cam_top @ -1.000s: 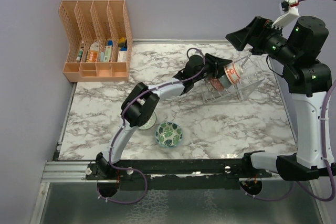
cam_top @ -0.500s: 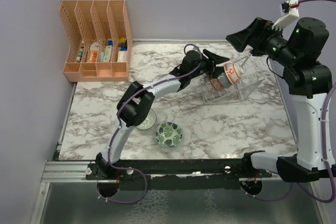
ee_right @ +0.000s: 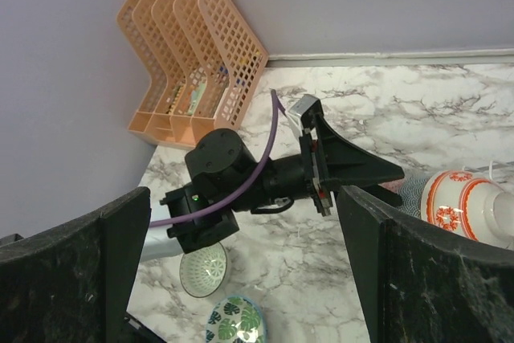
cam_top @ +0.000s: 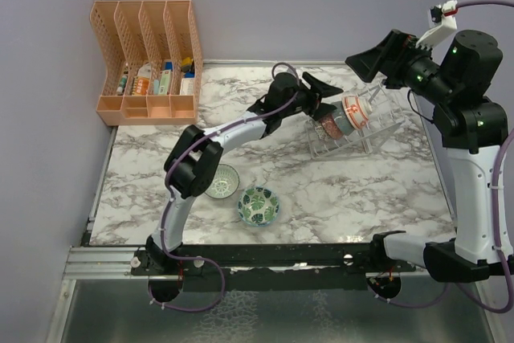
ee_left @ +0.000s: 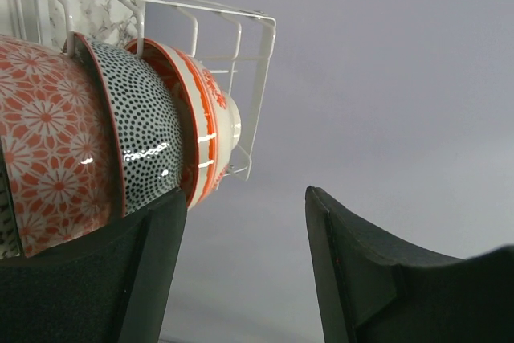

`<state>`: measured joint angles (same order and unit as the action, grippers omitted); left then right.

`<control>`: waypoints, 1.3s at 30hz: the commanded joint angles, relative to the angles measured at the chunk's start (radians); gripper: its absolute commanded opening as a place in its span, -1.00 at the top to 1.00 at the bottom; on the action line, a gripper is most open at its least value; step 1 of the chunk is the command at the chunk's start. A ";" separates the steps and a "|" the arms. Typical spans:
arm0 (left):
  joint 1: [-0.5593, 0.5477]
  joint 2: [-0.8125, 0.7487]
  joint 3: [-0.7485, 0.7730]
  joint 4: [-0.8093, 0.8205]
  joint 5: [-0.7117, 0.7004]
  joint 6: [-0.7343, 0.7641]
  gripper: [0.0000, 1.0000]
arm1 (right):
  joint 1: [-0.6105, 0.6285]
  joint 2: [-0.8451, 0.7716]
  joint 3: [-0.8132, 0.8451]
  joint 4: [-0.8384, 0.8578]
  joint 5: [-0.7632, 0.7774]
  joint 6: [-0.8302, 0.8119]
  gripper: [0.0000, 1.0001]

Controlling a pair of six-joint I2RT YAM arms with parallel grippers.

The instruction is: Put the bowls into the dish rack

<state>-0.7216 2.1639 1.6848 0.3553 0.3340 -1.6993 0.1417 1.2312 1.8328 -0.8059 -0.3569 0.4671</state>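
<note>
The clear dish rack (cam_top: 371,136) stands at the right back of the table and holds several bowls on edge. They include an orange-red bowl (cam_top: 353,112) and a dark speckled bowl (cam_top: 332,127). The left wrist view shows an orange floral bowl (ee_left: 48,134), the dark speckled bowl (ee_left: 140,130) and the orange-rimmed bowl (ee_left: 207,122) in the rack's wires (ee_left: 259,78). My left gripper (cam_top: 328,98) is open and empty just left of the rack. A white lattice bowl (cam_top: 222,181) and a leaf-print bowl (cam_top: 258,205) sit on the table. My right gripper (cam_top: 371,63) is open and empty, high above the rack.
An orange file organiser (cam_top: 148,62) stands at the back left corner. Purple walls close the back and sides. The left arm's elbow (cam_top: 193,170) hangs beside the lattice bowl. The marble table (cam_top: 361,190) ends at a black rail in front.
My left gripper has drawn back up and to the left from the bowls in the rack, jaws open. Its elbow has swung left, uncovering the lattice bowl. The right arm has barely moved.
</note>
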 commanded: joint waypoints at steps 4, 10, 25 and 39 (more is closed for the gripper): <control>0.031 -0.135 -0.064 -0.008 0.014 0.072 -0.30 | -0.007 -0.035 -0.035 0.040 -0.031 0.013 -0.99; 0.065 -0.256 -0.157 -0.062 -0.002 0.204 -0.57 | -0.007 -0.039 -0.031 0.028 -0.038 0.003 -0.99; 0.168 -0.745 -0.468 -0.760 -0.230 0.828 -0.67 | -0.007 -0.036 -0.027 -0.002 -0.072 -0.036 -0.99; 0.148 -0.872 -0.782 -0.885 -0.384 0.961 -0.27 | -0.007 -0.053 -0.135 0.014 -0.134 -0.004 -0.99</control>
<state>-0.5560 1.2934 0.9222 -0.5243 0.0120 -0.8005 0.1417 1.1912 1.6951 -0.8082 -0.4458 0.4526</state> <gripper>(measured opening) 0.640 0.997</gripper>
